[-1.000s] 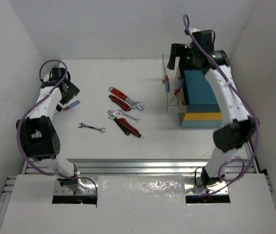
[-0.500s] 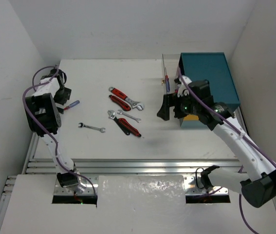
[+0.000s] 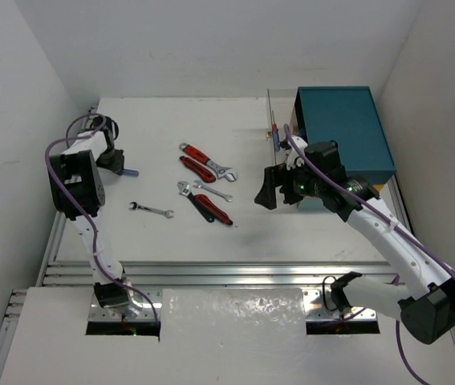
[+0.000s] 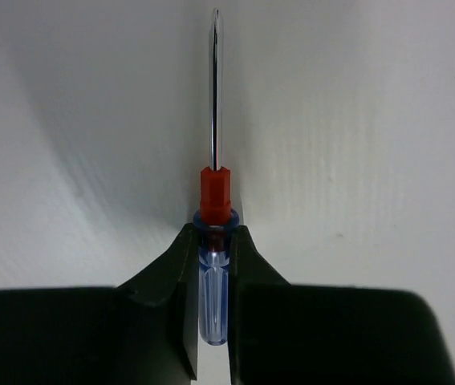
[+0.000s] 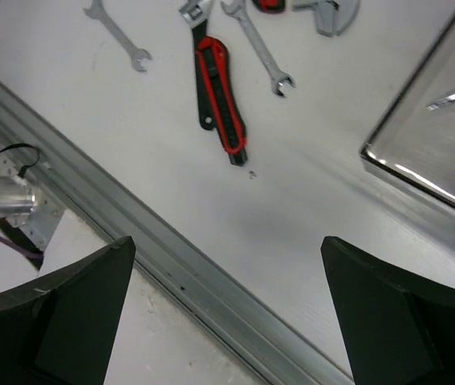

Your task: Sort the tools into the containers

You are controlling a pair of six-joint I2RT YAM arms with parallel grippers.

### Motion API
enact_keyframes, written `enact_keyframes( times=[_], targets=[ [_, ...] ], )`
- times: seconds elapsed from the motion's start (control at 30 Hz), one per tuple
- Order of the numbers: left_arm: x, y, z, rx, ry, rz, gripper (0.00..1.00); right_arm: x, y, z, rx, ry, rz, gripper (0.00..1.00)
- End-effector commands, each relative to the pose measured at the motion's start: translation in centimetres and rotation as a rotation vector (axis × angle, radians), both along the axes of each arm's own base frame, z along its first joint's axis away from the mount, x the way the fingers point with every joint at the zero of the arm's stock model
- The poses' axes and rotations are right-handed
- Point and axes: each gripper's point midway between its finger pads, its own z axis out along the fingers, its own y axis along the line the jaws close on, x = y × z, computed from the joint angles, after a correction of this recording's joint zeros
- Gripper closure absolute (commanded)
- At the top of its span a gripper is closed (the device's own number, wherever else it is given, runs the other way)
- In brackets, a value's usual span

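Left tool [image 4: 213, 321] is clamped on my blue-handled screwdriver [image 4: 215, 265] at the worktop's [image 3: 155, 241] far-left edge, shaft sticking out past the fingers. Mid-worktop: two thin spanners [image 3: 150, 210], two adjustable wrenches, two red-black utility knives [image 3: 205, 202]. Right tool [image 3: 269, 186] hangs fully spread, gripping nothing, just beside the teal box [image 3: 343, 128].

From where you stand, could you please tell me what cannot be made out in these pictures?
- Screwdriver handle sides: left wrist view, hidden by the left gripper jaws.
- The same screwdriver's shaft: top view, behind the left arm.
- Teal box front: top view, covered by the right arm; absent from the right wrist view.
- Clear tray: right wrist view, cut off by the edge.
- Right gripper finger bases: cut off at the bottom.
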Motion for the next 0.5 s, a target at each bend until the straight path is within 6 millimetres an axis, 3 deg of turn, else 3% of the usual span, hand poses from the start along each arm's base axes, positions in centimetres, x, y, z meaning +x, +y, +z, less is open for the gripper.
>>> enact_keyframes(
  times=[0.0, 0.07, 0.13, 0.17, 0.2, 0.23, 0.27, 0.3, 0.33, 0.37, 0.4, 0.43, 0.47],
  targets=[
    [4.1, -3.2, 0.9, -0.105, -0.197, -0.126, 1.00, -0.6, 2.0, 1.1, 0.097, -0.054, 0.113, 0.01],
    [5.2, -5.3, 2.2, -0.134, -0.295, -0.228, 1.00, -1.2, 2.8, 1.5, 0.157, -0.054, 0.144, 0.01],
    [8.0, -10.0, 7.7, -0.188, -0.528, -0.439, 1.00, -1.8, 4.2, 2.6, 0.247, -0.077, 0.209, 0.01],
    [7.5, -12.1, 10.0, -0.200, -0.602, -0.510, 1.00, -1.9, 4.7, 3.1, 0.292, -0.058, 0.209, 0.01],
    [8.0, -16.2, 12.8, -0.219, -0.714, -0.651, 1.00, -2.0, 5.4, 4.2, 0.346, -0.077, 0.244, 0.01],
    [7.1, -18.6, 13.2, -0.241, -0.748, -0.728, 1.00, -1.9, 5.9, 4.6, 0.388, -0.045, 0.227, 0.01],
    [6.4, -20.9, 16.2, -0.222, -0.828, -0.827, 1.00, -1.3, 6.3, 5.7, 0.427, -0.075, 0.221, 0.01],
    [5.2, -25.9, 18.1, -0.250, -0.897, -0.956, 1.00, -0.8, 6.2, 5.8, 0.439, -0.071, 0.181, 0.01],
    [3.6, -27.9, 17.8, -0.271, -0.903, -1.012, 1.00, -0.4, 6.3, 6.2, 0.467, -0.047, 0.142, 0.01],
    [1.5, -31.5, 19.7, -0.298, -0.958, -1.084, 1.00, 0.2, 6.4, 6.5, 0.469, -0.055, 0.121, 0.01],
    [0.6, -33.2, 21.1, -0.306, -1.028, -1.115, 1.00, 0.4, 6.5, 6.5, 0.468, -0.045, 0.111, 0.01],
    [-1.1, -34.3, 20.3, -0.344, -1.028, -1.132, 1.00, 0.6, 6.6, 6.4, 0.467, -0.039, 0.104, 0.01],
    [-2.5, -35.7, 21.8, -0.387, -1.074, -1.144, 1.00, 0.9, 6.7, 6.0, 0.460, -0.028, 0.091, 0.01]
  ],
)
